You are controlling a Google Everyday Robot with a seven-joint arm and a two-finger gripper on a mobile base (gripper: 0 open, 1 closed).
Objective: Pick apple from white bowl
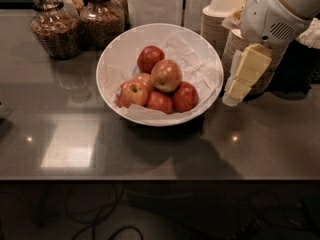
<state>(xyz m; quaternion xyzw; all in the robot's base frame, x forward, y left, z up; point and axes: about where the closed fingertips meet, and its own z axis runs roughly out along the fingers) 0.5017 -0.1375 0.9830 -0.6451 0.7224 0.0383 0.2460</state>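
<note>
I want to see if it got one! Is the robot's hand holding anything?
No, nothing is held. The hand hangs beside the white bowl, outside its rim, and the big pale apple sits inside it, untouched.

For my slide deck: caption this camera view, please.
Gripper hovers beside the white bowl; the apple tops the other apples.

Robot's arm [280,11] is a chunky glossy white plastic shell with a thin tan seam [286,5] and a slotted vent grille [283,31]. Its blocky pale-yellow gripper [234,93] sits upper right.
</note>
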